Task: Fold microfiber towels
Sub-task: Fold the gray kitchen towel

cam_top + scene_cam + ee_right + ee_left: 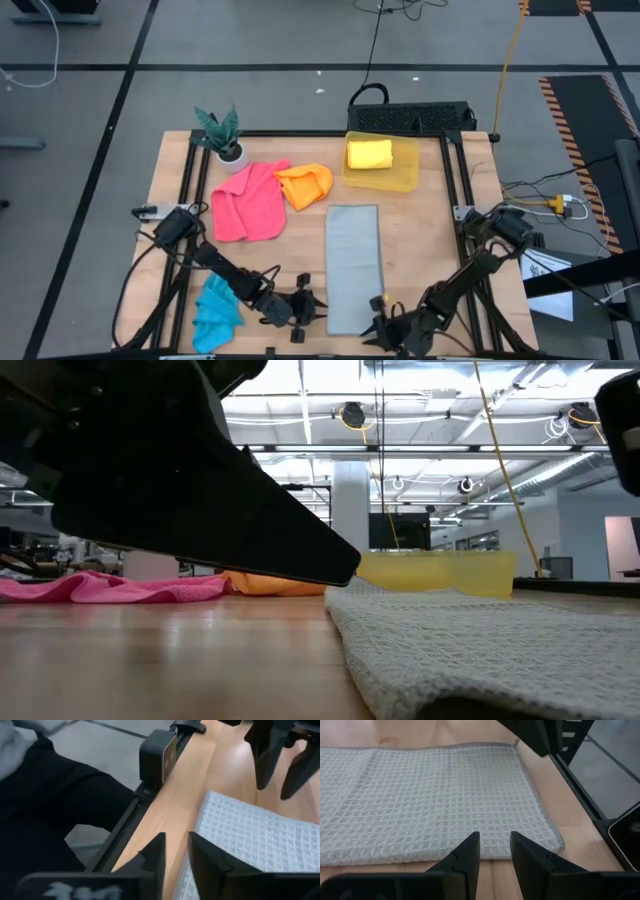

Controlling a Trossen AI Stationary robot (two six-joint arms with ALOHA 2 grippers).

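Five towels, grey towel (352, 265) flat, two tools nearby

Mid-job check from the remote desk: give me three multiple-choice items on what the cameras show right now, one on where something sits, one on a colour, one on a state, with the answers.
1. Where is the yellow towel?
A. In the translucent yellow bin at the table's far side
B. Under the grey towel
C. Beside the blue towel

2. What colour is the towel lying next to the potted plant?
A. Grey
B. Pink
C. Blue

3. How does the grey towel lie?
A. Crumpled in a heap
B. Hanging off the table
C. Flat in a long strip between the left tool and the right tool

Answers: 1 A, the high view shows it inside the bin. 2 B, the pink towel spreads just beside the plant. 3 C, the high view and both wrist views show it smooth on the wood, a tool at each near corner.
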